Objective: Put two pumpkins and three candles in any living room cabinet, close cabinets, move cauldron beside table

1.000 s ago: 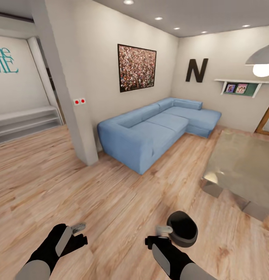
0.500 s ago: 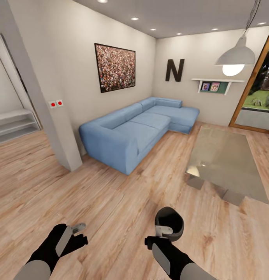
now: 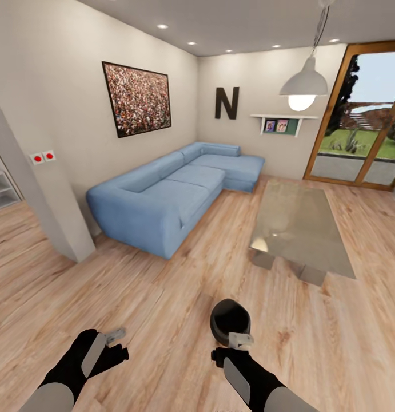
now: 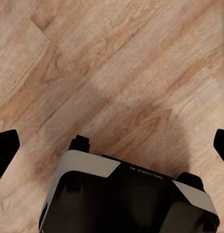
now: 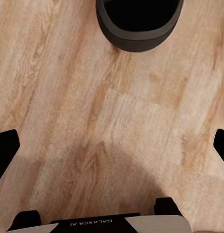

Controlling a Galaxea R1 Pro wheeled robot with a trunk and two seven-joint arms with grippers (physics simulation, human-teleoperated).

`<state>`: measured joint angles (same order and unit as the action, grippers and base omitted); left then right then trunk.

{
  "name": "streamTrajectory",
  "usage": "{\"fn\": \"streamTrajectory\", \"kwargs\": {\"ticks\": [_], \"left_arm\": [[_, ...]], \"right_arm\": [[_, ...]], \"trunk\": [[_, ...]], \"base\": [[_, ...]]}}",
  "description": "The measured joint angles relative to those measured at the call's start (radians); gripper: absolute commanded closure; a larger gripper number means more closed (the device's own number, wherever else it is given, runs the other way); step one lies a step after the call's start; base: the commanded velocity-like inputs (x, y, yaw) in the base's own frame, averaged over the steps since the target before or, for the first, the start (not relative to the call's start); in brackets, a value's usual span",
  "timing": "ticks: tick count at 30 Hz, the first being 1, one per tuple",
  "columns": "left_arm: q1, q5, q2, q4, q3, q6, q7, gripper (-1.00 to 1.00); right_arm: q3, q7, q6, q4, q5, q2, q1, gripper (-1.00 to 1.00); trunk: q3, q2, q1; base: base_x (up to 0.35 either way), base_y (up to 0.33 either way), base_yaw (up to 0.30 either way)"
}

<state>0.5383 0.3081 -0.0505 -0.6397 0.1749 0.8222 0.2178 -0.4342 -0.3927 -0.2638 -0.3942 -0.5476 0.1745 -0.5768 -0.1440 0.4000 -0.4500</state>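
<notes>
- Left gripper (image 3: 113, 341) is seen low over the plank floor (image 3: 163, 297); fingers are spread wide, nothing between them.
- Blue sofa (image 3: 163, 191) is noted along the wall.
- Cauldron (image 3: 229, 321) is found on the floor, just ahead of the right gripper (image 3: 237, 343), far from the bench (image 3: 297, 220).
- Right fingers are spread wide, empty, in the wrist view.
</notes>
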Motion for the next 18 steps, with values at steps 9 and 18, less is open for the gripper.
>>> {"fn": "streamTrajectory", "kwargs": {"ticks": [9,18], "left_arm": [[0.0,0.0,0.0,0.0,0.0,0.0,0.0,-1.0],[0.0,0.0,0.0,0.0,-0.001,-0.001,0.0,-1.0]], "right_arm": [[0.0,0.001,0.0,0.0,-0.035,0.0,0.0,-1.0],[-0.001,0.0,0.002,0.002,-0.043,0.0,0.0,-1.0]], "trunk": [[-0.007,0.0,0.0],[-0.018,0.0,0.0]], "base": [[0.0,0.0,-0.252],[0.09,0.078,-0.192]]}}
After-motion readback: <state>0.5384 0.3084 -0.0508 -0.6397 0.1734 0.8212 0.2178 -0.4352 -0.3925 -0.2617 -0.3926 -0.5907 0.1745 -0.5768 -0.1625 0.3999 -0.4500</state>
